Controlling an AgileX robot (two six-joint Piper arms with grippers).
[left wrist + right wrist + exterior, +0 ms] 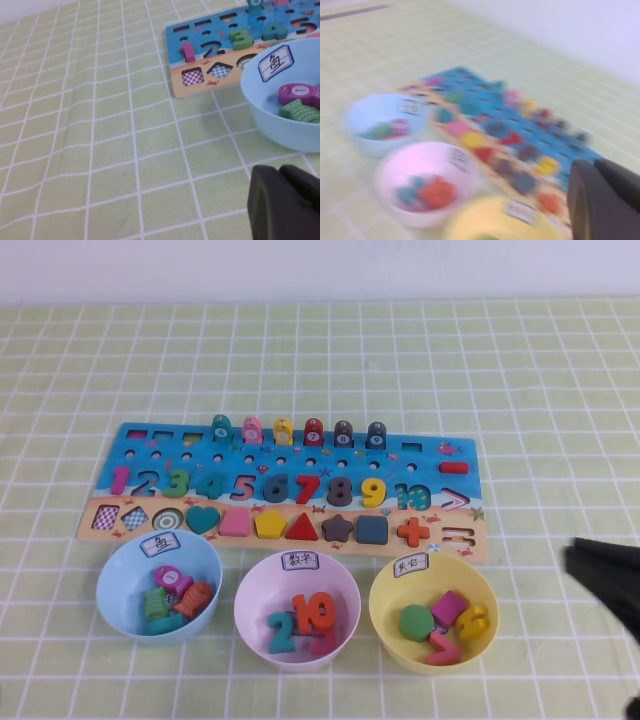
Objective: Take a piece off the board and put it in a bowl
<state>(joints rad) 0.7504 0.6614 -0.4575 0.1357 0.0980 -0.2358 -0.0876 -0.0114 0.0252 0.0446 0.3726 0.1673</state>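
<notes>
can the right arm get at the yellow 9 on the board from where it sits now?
Probably yes. The right gripper, shut and empty, sits off the board's right end; the yellow 9 lies uncovered near that end, nothing standing between, though the yellow bowl sits just below that path.

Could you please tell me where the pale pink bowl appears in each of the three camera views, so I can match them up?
High view: the pink bowl sits in the middle of the bowl row, below the board, holding the orange-red "10".
Left wrist view: not in it; only the light blue bowl shows.
Right wrist view: blurred, it lies between the blue and yellow bowls.
Shared landmark: the light blue bowl.
</notes>
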